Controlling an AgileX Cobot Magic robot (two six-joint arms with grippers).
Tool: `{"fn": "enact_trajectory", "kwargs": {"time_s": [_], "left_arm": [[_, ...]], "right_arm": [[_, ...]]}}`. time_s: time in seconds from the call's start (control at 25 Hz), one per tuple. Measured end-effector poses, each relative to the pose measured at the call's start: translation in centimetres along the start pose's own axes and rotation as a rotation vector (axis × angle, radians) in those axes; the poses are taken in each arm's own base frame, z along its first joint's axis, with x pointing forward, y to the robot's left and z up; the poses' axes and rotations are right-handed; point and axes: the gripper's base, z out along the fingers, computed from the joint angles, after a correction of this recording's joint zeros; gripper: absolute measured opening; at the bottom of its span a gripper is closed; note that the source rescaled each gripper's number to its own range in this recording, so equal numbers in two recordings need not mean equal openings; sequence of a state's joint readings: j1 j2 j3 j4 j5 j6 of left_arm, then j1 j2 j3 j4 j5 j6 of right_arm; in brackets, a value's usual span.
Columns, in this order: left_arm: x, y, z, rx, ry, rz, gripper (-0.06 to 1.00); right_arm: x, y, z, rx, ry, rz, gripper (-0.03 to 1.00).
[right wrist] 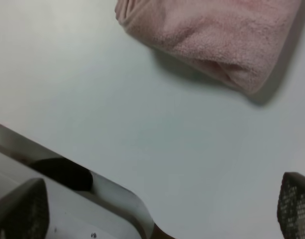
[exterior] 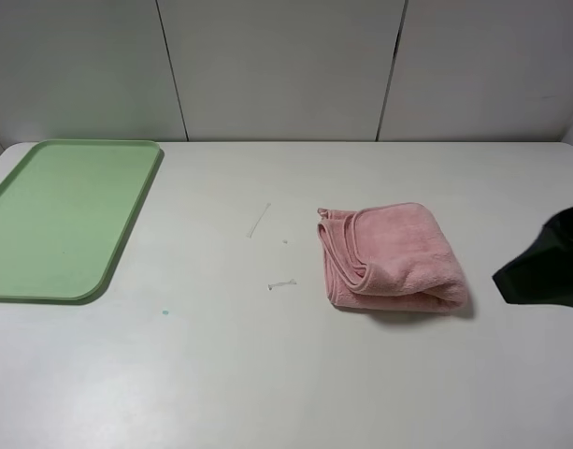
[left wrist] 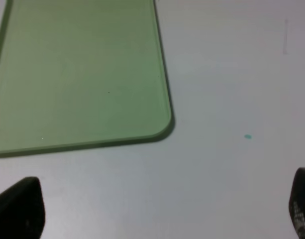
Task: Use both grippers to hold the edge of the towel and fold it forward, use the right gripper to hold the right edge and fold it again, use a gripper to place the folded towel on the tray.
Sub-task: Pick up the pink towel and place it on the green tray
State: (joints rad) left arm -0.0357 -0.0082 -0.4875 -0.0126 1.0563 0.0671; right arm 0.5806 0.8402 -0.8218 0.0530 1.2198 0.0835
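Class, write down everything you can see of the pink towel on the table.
The towel is salmon-pink, soft, fluffy terry cloth, folded into a thick, rounded bundle rather than spread flat. Its stacked layers and thin stitched hem show on the side facing the tray; the opposite side is a smooth rounded fold. It lies on the white table, right of the middle in the high view, well apart from the light-green tray. Only the table touches it, and nothing lies on it.

Your right arm (exterior: pixel 548 267) shows only as a black corner at the edge, part of its gripper's fingers. The right wrist view crops the towel (right wrist: pixel 217 35).
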Motion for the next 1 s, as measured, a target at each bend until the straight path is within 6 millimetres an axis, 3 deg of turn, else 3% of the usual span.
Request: {"fn": "enact_trajectory", "kwargs": {"time_s": [0.24, 0.56, 1.0], "left_arm": [[0.0, 0.0, 0.0, 0.0, 0.0, 0.0, 0.98], [0.0, 0.0, 0.0, 0.0, 0.0, 0.0, 0.98], [0.0, 0.0, 0.0, 0.0, 0.0, 0.0, 0.98]], "right_arm": [[4.3, -0.3, -1.2, -0.014, -0.112, -0.01, 1.0], [8.9, -1.0, -1.0, -0.009, -0.289, 0.012, 1.0], [12.5, -2.2, -1.8, 0.336, -0.665, 0.24, 1.0]]}}
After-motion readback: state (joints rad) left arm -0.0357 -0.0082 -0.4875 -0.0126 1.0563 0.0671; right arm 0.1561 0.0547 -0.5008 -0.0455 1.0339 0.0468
